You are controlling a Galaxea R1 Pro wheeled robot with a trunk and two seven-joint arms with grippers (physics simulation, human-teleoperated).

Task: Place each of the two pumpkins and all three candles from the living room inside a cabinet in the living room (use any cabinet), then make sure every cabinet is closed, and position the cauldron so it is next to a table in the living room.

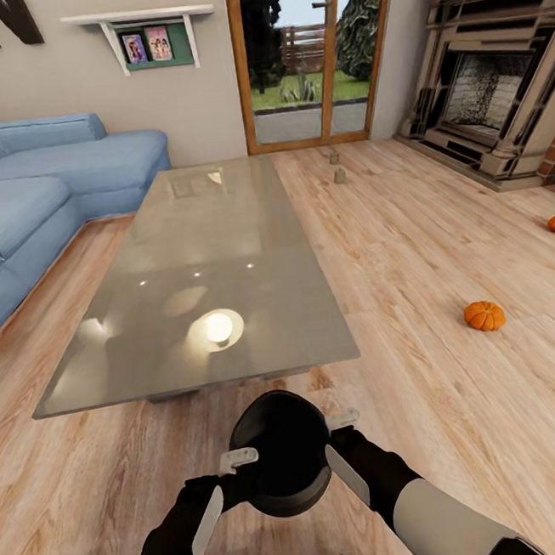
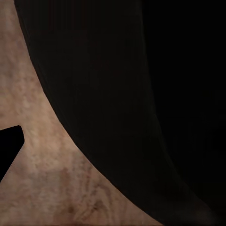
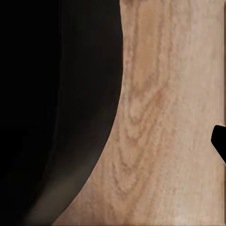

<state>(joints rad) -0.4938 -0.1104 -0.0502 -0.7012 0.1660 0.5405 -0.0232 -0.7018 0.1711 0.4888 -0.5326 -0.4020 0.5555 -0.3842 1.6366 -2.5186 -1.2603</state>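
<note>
Nearest, the black cauldron (image 1: 283,452) sits between both jaws, left gripper (image 1: 237,460) and right gripper (image 1: 342,419) pressed on opposite rim sides, clamped. The grey coffee table (image 1: 221,232) lies just ahead, its long axis running away. Two pumpkins (image 1: 484,315) rest on the floor, right; candles (image 1: 339,175) beyond. No legible writing.

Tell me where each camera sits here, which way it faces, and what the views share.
Head view: on the robot's head, looking forward and down over the table; both arms and hands flank the cauldron.
Left wrist view: by the left hand, facing the cauldron's black wall and wooden floor; a dark finger shows.
Right wrist view: by the right hand, facing cauldron wall and floor; a finger tip shows.
Shared: cauldron and floor.
</note>
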